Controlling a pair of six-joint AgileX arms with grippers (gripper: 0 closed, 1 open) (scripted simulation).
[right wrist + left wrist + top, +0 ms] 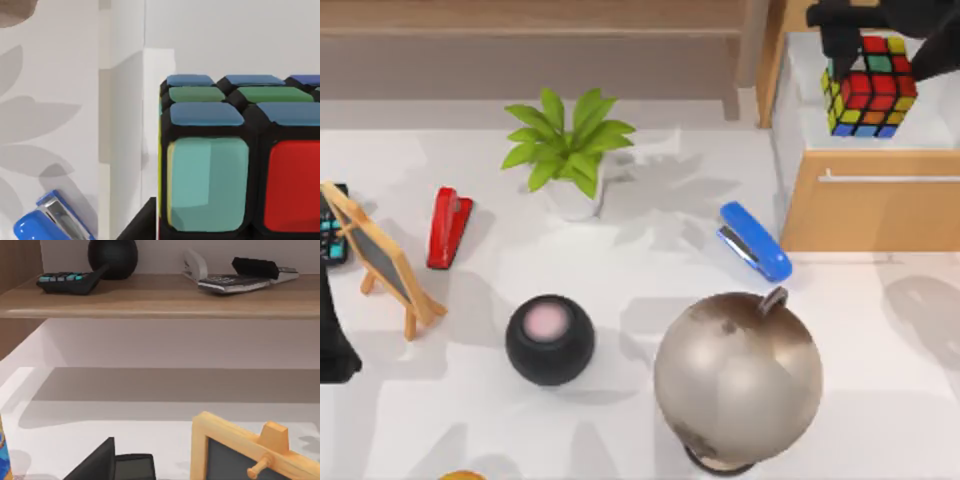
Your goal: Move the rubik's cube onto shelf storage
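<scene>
One multicoloured rubik's cube (pixel 870 88) sits between the jaws of the right gripper (pixel 880 40). Away from those jaws lie two staplers: one red stapler (pixel 448 227) and one blue stapler (pixel 755 241). There is one green potted plant (pixel 570 150), one black speaker ball (pixel 549 339), one metallic globe (pixel 738 378) and one small wood-framed chalkboard easel (pixel 382 262).

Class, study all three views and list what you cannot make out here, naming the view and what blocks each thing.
- Right gripper, top view: cut by the upper edge; whether its fingers clamp the rubik's cube is unclear.
- Cube's underside, top view: hidden by the cube, so whether it rests on the drawer cabinet or is lifted is unclear.
- Left arm, top view: cut off by the left edge.
- Shelf storage, top view: upper part cut by the frame.
</scene>
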